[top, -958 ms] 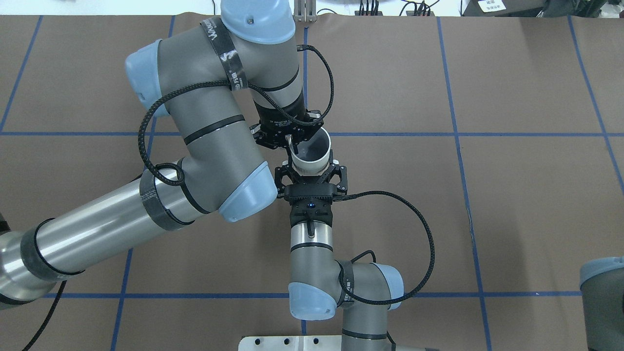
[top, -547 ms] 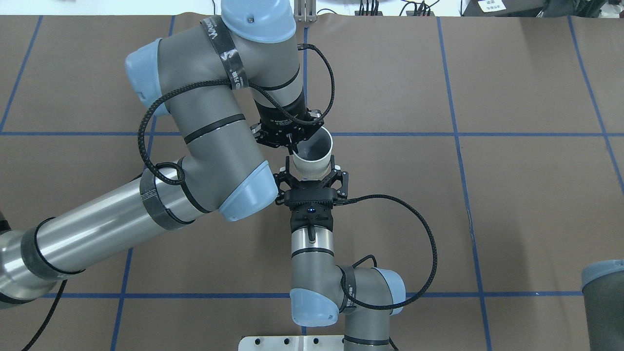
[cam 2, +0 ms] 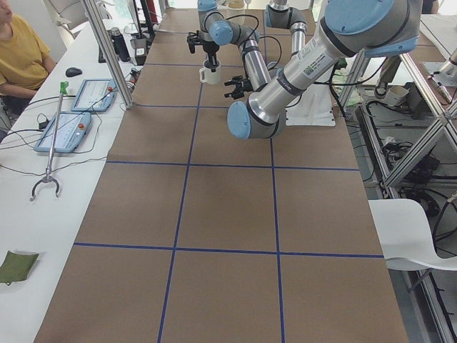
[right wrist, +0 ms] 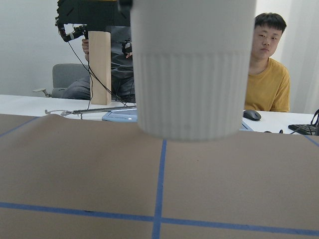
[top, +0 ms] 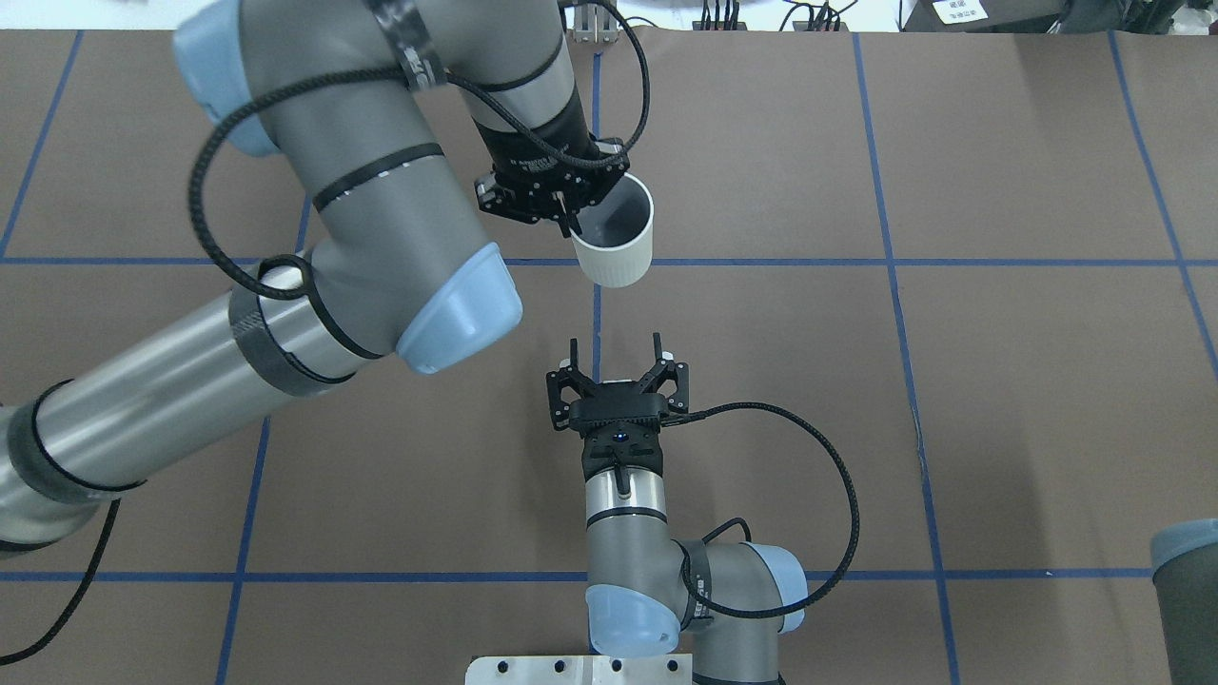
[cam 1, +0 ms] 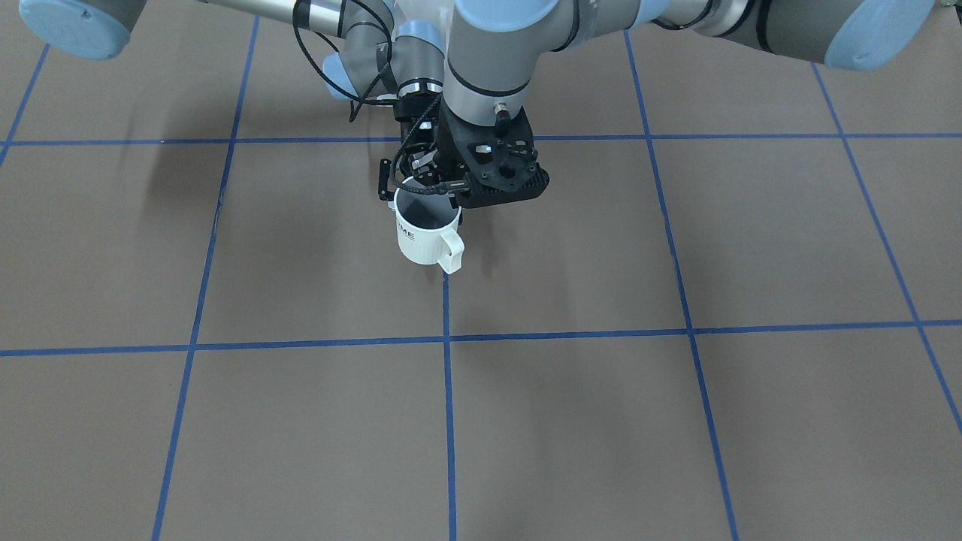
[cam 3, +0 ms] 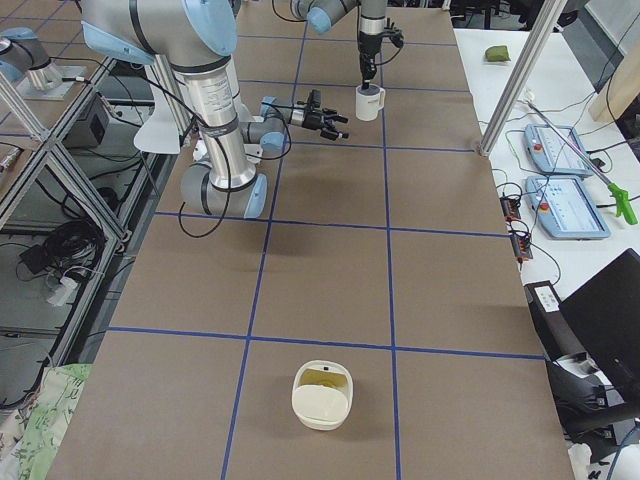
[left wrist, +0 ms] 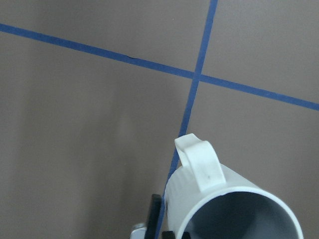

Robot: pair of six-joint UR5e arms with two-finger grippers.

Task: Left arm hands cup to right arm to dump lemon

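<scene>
The off-white cup hangs upright above the table, with its handle on the far side. My left gripper is shut on the cup's rim, one finger inside the grey interior. The cup also shows in the left wrist view and, close up, in the right wrist view. My right gripper is open and empty. It sits nearer the robot base and points at the cup, with a clear gap between them. No lemon shows; I cannot tell whether it is in the cup.
The table is brown with blue tape grid lines. A cream container sits far off on the table towards the robot's right end. Operators sit beyond the table's far edge, by control pendants.
The left arm has carried the cup away from the robot, out from between the right gripper's fingers. The right gripper has drawn back towards the base and stands open, apart from the cup.
</scene>
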